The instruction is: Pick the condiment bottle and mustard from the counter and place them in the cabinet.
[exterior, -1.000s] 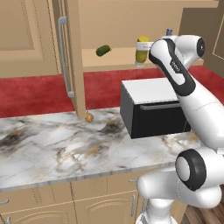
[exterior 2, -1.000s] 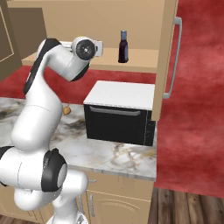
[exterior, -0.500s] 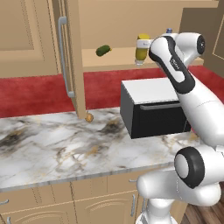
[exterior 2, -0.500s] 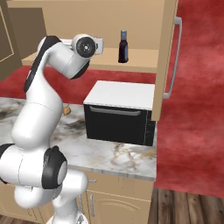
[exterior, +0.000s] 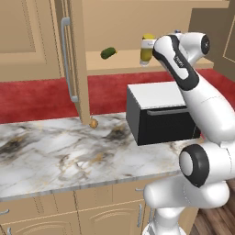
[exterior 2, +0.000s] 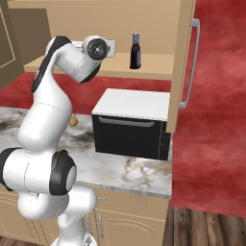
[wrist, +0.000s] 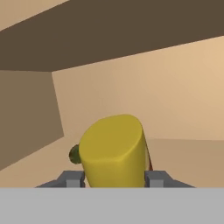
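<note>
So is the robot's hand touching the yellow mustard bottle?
Touching. In the hand view the gripper fingers press both sides of the mustard.

Glossy white, rounded arm [exterior: 202, 110] of fat tubular links with dark charcoal joint bands and round black-ringed caps, on a bulbous white pedestal; small grey squared finger tips [wrist: 72, 178] at the pincer [wrist: 113, 179].

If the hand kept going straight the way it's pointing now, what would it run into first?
The hand, shut on the mustard, points into the cabinet. Going straight on, the bottle would probably meet the cabinet's tan back wall first. A small green thing sits just to one side; depth is unclear.
</note>
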{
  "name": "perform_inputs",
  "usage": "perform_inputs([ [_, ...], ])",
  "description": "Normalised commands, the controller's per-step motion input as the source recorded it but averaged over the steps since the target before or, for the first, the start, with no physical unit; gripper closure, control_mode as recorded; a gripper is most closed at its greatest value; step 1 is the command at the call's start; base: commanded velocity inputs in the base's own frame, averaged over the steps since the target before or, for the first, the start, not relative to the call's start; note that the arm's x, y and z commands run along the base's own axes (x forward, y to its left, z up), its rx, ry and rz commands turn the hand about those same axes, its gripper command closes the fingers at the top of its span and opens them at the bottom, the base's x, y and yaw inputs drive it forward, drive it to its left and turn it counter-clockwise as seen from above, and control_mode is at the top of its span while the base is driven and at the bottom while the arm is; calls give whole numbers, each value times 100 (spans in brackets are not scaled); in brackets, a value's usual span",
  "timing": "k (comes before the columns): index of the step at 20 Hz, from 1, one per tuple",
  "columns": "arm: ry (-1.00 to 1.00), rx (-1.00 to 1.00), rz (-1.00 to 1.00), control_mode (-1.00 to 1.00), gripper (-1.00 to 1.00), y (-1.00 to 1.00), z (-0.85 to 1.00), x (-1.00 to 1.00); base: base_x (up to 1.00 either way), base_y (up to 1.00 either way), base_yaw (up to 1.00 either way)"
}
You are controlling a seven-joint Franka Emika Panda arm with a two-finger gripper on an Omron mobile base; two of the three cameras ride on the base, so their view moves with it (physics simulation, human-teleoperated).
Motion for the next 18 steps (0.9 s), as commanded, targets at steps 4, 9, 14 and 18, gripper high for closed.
perform_inputs([
  [4, 0, 0, 0, -100, 100, -4, 0, 33, 0, 0, 0],
  [9, 0, 0, 0, -100, 100, -1, -9, 24, 0, 0, 0],
  [14, 0, 0, 0, -100, 100, 0, -25, 23, 0, 0, 0],
  [18, 0, 0, 0, -100, 100, 0, -33, 28, 0, 0, 0],
])
